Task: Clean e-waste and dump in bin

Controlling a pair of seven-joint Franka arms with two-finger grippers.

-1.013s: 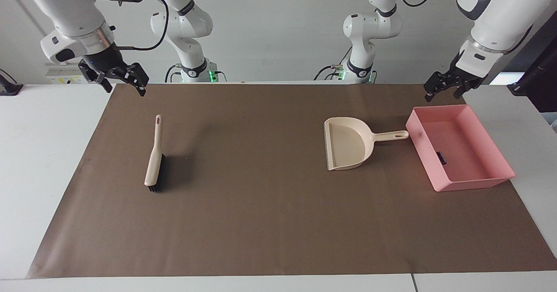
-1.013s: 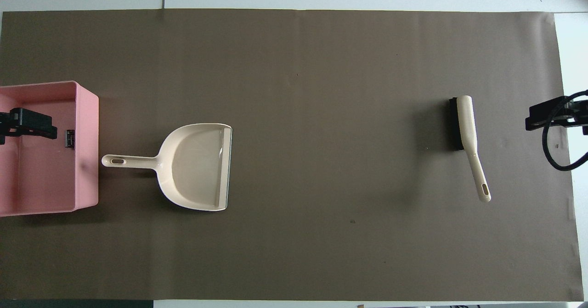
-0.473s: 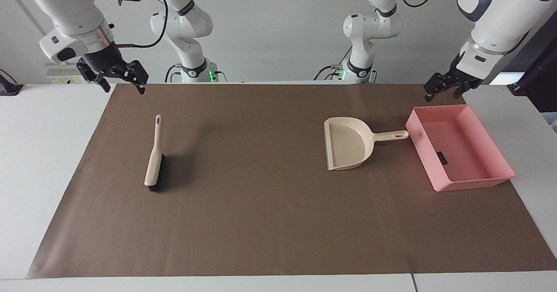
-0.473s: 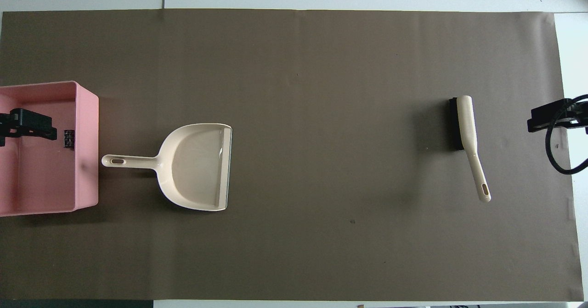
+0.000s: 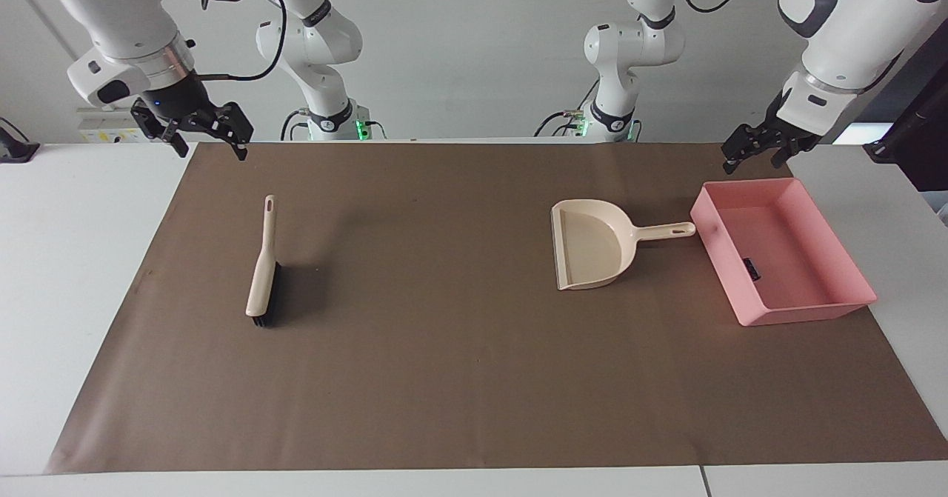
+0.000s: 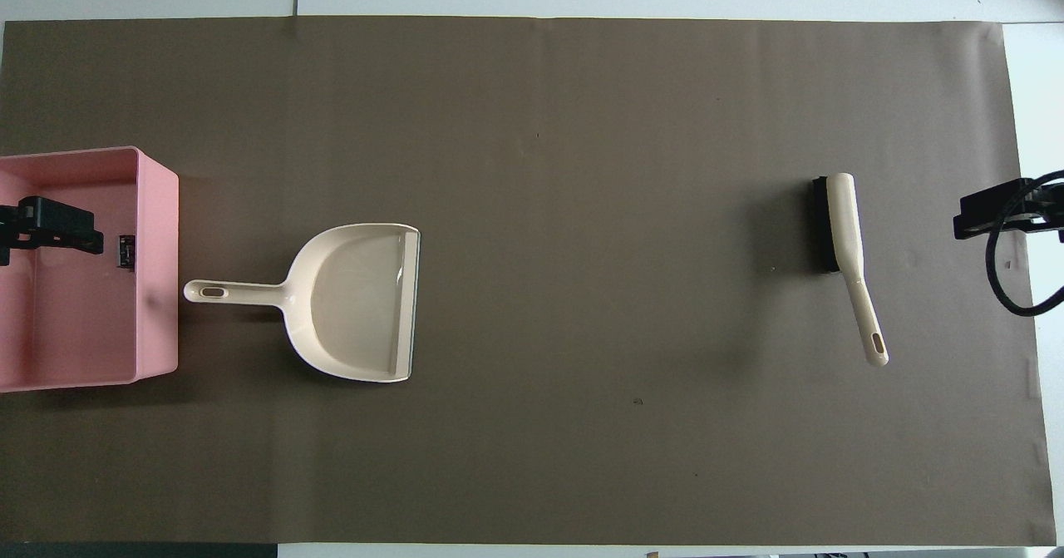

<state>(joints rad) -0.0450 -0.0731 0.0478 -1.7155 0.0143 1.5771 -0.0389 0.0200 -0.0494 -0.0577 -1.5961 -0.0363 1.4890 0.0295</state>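
Overhead view: black e-waste [image 6: 125,252] in bin [image 6: 158,275], seemingly under left pincer [image 6: 50,227]

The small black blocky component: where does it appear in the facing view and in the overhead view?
Facing view: the small black blocky component lies inside the shallow pink plastic bin, at its wall nearest the beige plastic dustpan.
Overhead view: it lies against the bin's same wall.
Shared landmark: the dustpan's handle points at the bin.

Even, bright diffuse light from above, both views sharp with no motion blur. Soft shadows sit beside the brush [image 5: 263,275] and dustpan [image 5: 592,244] on the matte brown mat [image 5: 444,378]. Mild glare on the dustpan's inner floor in the overhead view.
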